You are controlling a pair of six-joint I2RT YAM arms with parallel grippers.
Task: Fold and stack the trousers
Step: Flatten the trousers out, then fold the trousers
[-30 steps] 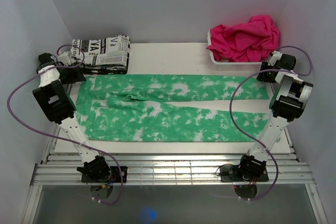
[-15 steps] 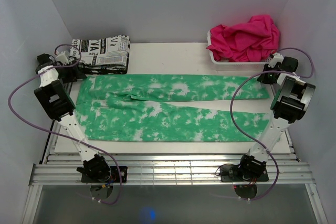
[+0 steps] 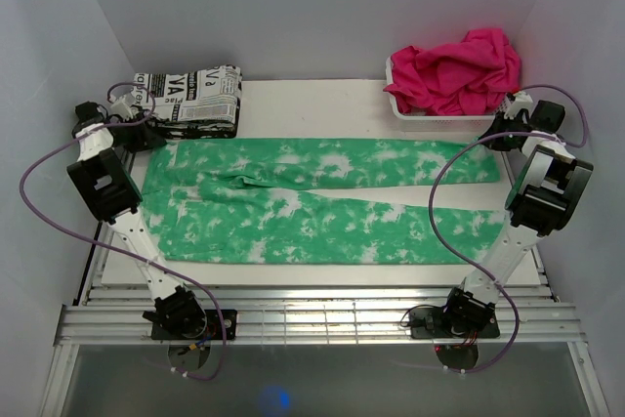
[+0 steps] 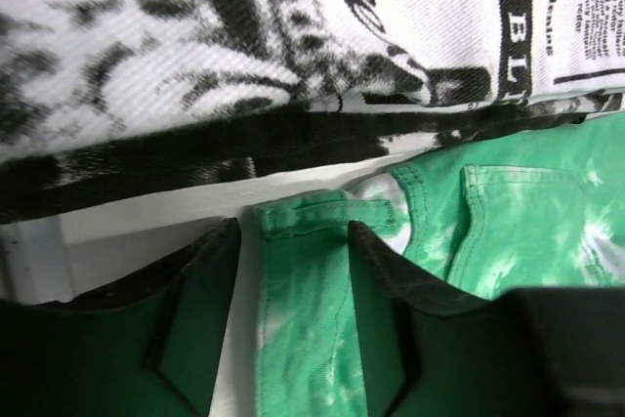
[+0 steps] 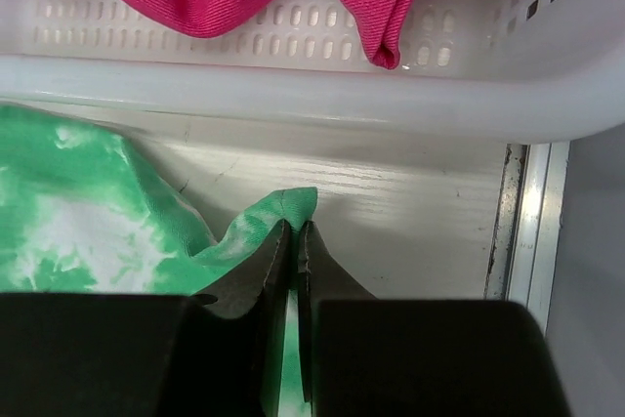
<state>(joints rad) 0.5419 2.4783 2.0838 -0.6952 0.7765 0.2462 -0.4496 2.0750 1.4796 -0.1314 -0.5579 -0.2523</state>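
Observation:
The mint green tie-dye trousers (image 3: 322, 197) lie spread flat across the white board, waist to the left, two legs running right. My left gripper (image 3: 146, 132) is open at the far-left waist corner; in the left wrist view the waistband (image 4: 303, 290) lies between its fingers (image 4: 391, 319). My right gripper (image 3: 498, 134) is at the far-right end of the upper leg. In the right wrist view it (image 5: 296, 231) is shut on the leg's hem corner (image 5: 288, 207).
A folded black-and-white newsprint cloth (image 3: 190, 100) lies at the back left, just beyond the left gripper, and fills the top of the left wrist view (image 4: 244, 36). A white basket (image 3: 430, 112) with hot-pink cloth (image 3: 459, 70) stands at the back right, close behind the right gripper.
The left arm has shifted slightly right toward the waist corner. The right gripper has moved up and a little back, with the hem corner pinched.

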